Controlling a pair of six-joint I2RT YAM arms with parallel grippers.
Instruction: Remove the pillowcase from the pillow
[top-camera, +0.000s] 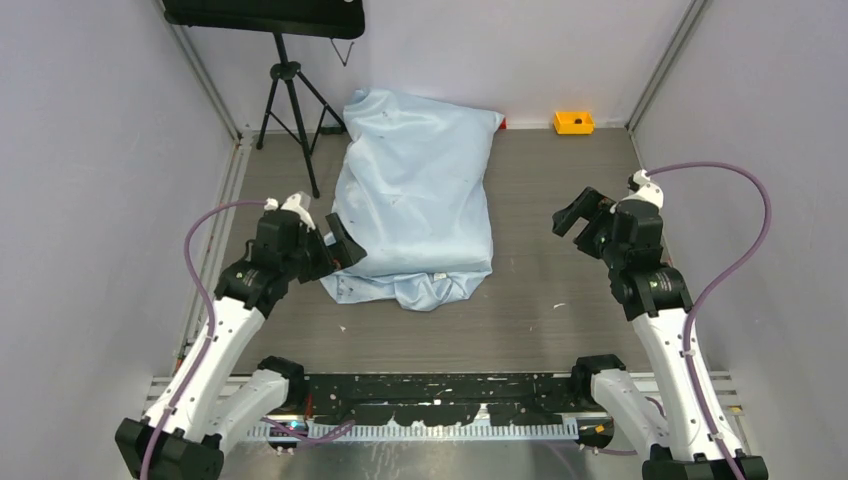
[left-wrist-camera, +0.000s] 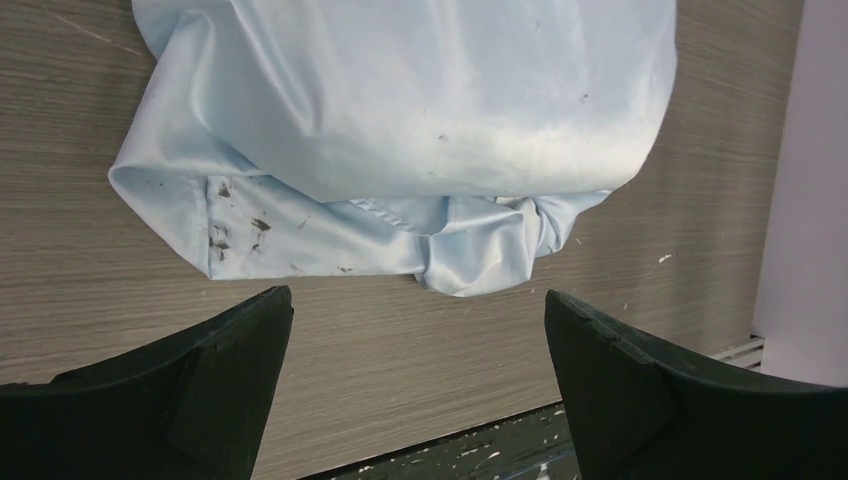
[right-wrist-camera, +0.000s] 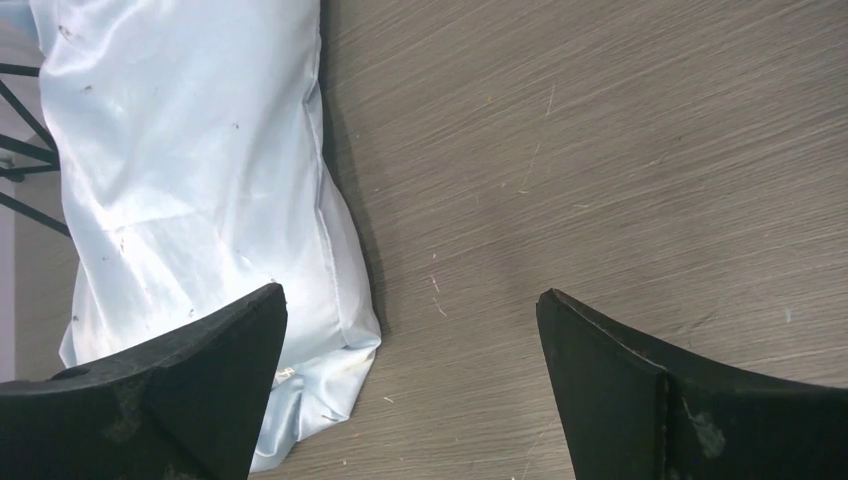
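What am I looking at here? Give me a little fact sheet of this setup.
pillowcase: light blue, on the table, loose end bunched toward the arms
pillow: hidden; case looks filled
left claw: open, empty, by the case's near-left corner
right claw: open, empty, over bare table
far edge: tripod, yellow box

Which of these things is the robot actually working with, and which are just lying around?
Part of the job:
the light-blue pillowcase
the pillow, hidden inside it
the left gripper and the right gripper, both open

Just lying about:
the small yellow box at the far edge
the black tripod at the far left
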